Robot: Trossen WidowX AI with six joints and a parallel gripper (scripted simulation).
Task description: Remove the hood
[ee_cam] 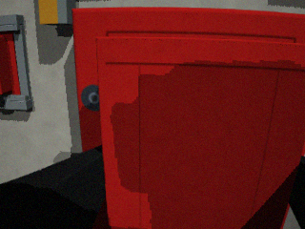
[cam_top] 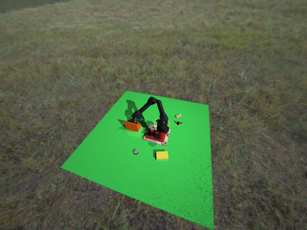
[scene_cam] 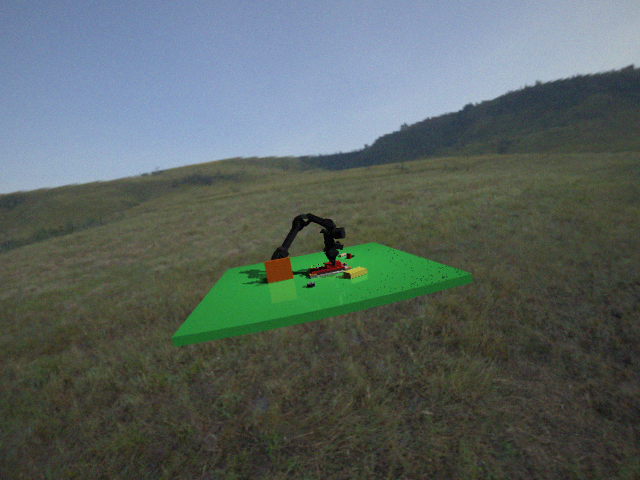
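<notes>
The toy car (cam_top: 166, 140) (ee_cam: 52, 129) has a pale grey chassis with orange corners and a red front body. Its red hood (ee_cam: 205, 119) fills most of the wrist view, partly in shadow. My gripper (cam_top: 154, 134) (scene_cam: 333, 262) (ee_cam: 202, 153) points down at the car and is shut on the hood, with one dark finger along each side edge. Whether the hood is raised from the body is hard to tell. The marked area, a thin yellow outline (cam_top: 170, 122), lies just behind the car in the top view, partly hidden by the arm and car.
An orange panel (cam_top: 132, 126) (scene_cam: 279, 270) stands near the arm's base. A yellow block (cam_top: 162, 155) (scene_cam: 355, 272) and a small wheel (cam_top: 135, 152) (scene_cam: 310, 285) lie in front of the car. A tan piece (cam_top: 178, 115) and a small red-and-black piece (cam_top: 179, 122) lie behind, to the right.
</notes>
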